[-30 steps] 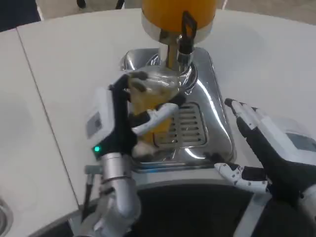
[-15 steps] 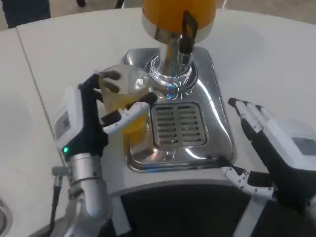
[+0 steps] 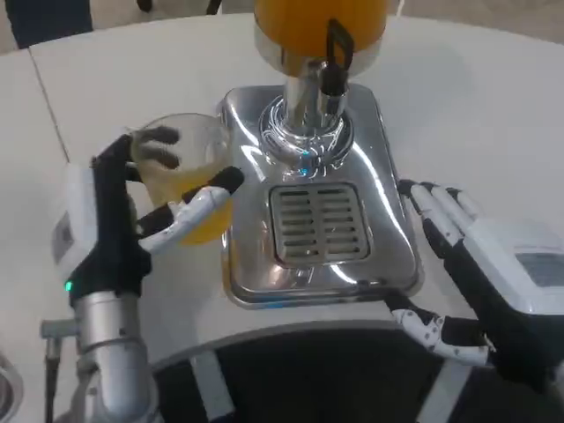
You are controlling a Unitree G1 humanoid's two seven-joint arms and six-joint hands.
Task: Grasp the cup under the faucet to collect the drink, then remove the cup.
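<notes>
Clear plastic cup of orange drink (image 3: 185, 181), gripped round its wall by left hand (image 3: 132, 220); likely thin, squashable, spillable. Right hand (image 3: 480, 264) spread, empty.

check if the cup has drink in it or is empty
It has drink in it: orange liquid shows through the clear cup in the left hand, roughly half full.

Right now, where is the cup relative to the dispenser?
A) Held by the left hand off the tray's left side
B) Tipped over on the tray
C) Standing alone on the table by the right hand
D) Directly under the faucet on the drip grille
A: the left hand grips the cup of orange drink, left of the silver tray and away from the faucet.
</notes>
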